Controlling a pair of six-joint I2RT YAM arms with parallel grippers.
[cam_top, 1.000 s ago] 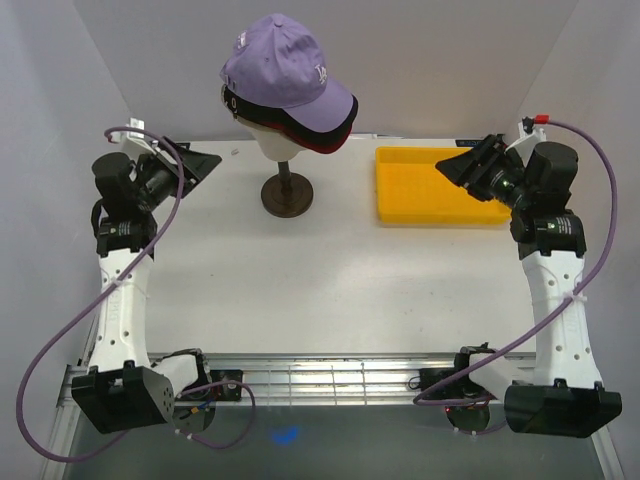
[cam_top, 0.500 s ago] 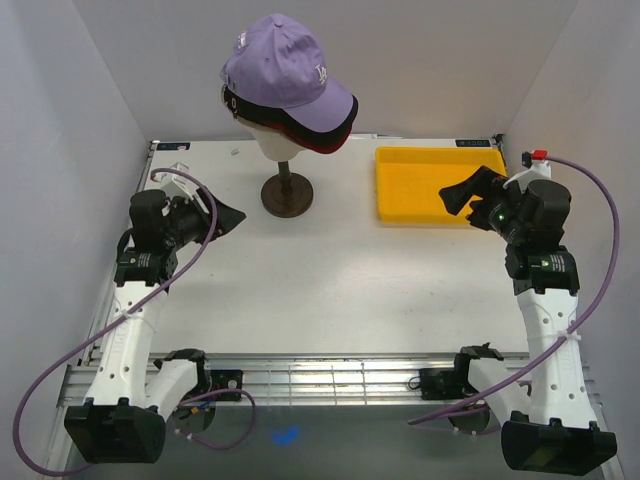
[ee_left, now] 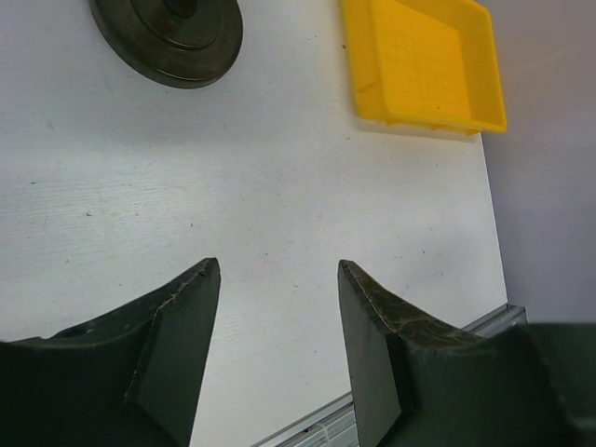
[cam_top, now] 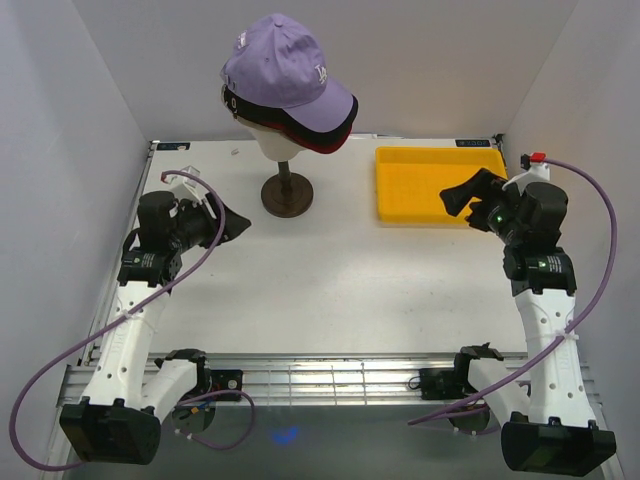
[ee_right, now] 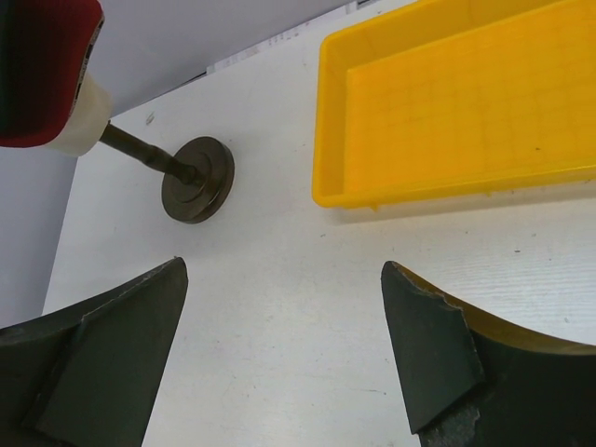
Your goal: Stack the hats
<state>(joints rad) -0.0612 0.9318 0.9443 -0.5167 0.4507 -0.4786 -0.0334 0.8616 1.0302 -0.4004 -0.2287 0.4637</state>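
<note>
A flat white rectangular table top (cam_top: 330,270) fills the middle of the overhead view, its matte surface marked with a few small dark specks in the left wrist view. Plain pale grey walls close it in on three sides: a back wall (cam_top: 450,60), a left side wall (cam_top: 50,120) and a right side wall (cam_top: 600,80). Along the near edge runs a silver metal rail frame (cam_top: 330,375) that catches a bright glare. Below it lies a dark grey floor (cam_top: 350,450) with what may be a small blue mark (cam_top: 285,435). The light is even, and shadows are soft.

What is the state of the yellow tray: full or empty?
Empty. The left wrist view shows the yellow tray with only its bare gridded floor.
</note>
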